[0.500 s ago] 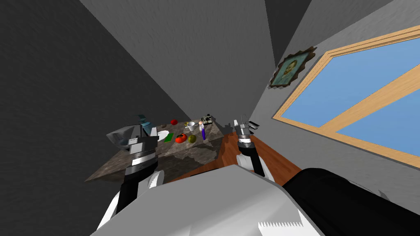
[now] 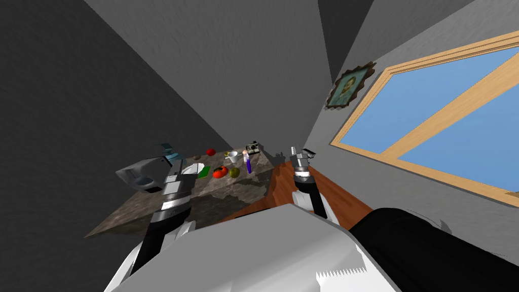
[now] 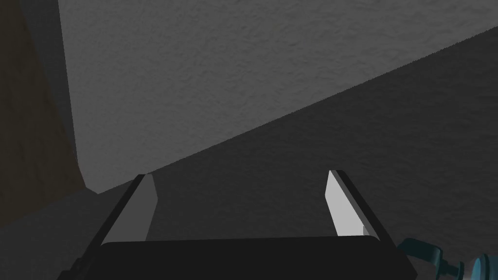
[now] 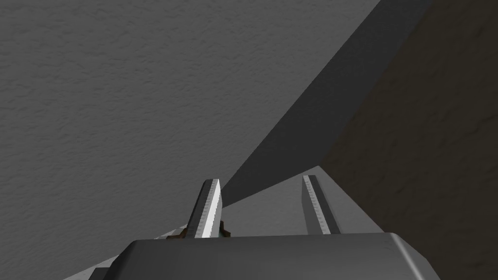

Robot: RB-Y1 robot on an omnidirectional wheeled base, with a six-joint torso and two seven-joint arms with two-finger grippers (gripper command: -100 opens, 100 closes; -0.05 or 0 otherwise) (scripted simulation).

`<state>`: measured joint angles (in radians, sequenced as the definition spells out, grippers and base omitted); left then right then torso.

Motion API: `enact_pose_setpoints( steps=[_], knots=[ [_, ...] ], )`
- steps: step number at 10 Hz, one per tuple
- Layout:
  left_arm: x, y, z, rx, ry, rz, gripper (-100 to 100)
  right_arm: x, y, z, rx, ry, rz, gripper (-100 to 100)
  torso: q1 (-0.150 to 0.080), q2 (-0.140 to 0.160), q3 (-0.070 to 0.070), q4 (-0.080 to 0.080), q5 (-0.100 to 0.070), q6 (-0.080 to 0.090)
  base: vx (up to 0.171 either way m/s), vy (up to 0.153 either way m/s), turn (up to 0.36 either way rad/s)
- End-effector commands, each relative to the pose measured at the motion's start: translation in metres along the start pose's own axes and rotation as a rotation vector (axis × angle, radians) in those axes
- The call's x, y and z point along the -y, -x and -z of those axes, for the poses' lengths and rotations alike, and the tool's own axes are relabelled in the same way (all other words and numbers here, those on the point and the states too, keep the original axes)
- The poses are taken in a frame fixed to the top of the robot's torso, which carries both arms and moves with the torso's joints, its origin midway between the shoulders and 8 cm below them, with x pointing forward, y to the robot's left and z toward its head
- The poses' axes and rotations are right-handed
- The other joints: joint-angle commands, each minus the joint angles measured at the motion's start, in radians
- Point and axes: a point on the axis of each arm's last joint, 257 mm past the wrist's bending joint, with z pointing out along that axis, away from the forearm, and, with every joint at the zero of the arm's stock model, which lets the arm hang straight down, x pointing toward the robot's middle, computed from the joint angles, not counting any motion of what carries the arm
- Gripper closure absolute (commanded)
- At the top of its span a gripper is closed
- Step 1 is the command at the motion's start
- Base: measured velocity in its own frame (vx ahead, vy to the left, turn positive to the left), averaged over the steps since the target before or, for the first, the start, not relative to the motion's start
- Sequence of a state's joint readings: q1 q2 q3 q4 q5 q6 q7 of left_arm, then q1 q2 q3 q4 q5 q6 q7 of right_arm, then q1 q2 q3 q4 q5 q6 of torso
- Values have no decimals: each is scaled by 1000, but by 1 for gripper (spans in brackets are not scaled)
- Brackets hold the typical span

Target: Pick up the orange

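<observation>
The orange (image 2: pixel 220 172) lies on the desk (image 2: pixel 152 215), toward its far end, among a cluster of small things. It is drawn orange-red with a dark patch on top, and nothing holds it.

Read as a clock face in the head view with the orange at the centre:
- At 3 o'clock, just beside it, sits an olive-green round fruit (image 2: pixel 234 172). Whether the two touch I cannot tell.
- At 9 o'clock lies a flat green piece (image 2: pixel 204 172), with a white plate (image 2: pixel 191 169) beyond it.
- Toward 1 o'clock stands a white cup (image 2: pixel 232 156).
- At 11 o'clock, farther back, is a red fruit (image 2: pixel 211 151).
- At 2 o'clock, past the olive fruit, stands an upright purple bottle (image 2: pixel 248 163).
- A small boxy object (image 2: pixel 253 148) sits behind the bottle, near the desk's far corner.

The left hand (image 3: pixel 240 174) is raised over the desk at about 8 o'clock from the orange, apart from it. Its two fingers stand wide apart with nothing between them. A teal object (image 3: pixel 428 250) shows close by the hand's body.

The right hand (image 2: pixel 301 151) is at about 2 o'clock from the orange — well apart, off the desk's edge and over the reddish wooden floor (image 2: pixel 334 195). Its fingers are parted by a narrower gap than the left's, and they grip nothing.
</observation>
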<state>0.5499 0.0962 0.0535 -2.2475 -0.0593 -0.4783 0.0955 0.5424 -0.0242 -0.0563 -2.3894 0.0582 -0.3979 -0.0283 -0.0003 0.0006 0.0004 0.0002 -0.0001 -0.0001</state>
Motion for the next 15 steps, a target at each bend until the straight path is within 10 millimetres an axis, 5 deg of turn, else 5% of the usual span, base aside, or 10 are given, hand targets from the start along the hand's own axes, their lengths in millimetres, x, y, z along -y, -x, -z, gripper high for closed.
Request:
enact_pose_setpoints(
  steps=[1, 4, 11, 15],
  knots=[
    [-14, 0, 10, -31, 52, -18, -100, 0, 0, 0, 0, 0, 0, 0, 0, 0, 0, 0, 0, 0, -5, -10, -107],
    [-55, 6, 46, -89, 206, -52, -100, 0, 0, 0, 0, 0, 0, 0, 0, 0, 0, 0, 0, 0, -10, -19, -202],
    [-99, 21, 107, -133, 413, -83, -100, 0, 0, 0, 0, 0, 0, 0, 0, 0, 0, 0, 0, 0, -6, -14, -111],
    [-131, 40, 176, -172, 619, -110, -100, 0, 0, 0, 0, 0, 0, 0, 0, 0, 0, 0, 0, 0, -4, -20, -185]
  ],
)
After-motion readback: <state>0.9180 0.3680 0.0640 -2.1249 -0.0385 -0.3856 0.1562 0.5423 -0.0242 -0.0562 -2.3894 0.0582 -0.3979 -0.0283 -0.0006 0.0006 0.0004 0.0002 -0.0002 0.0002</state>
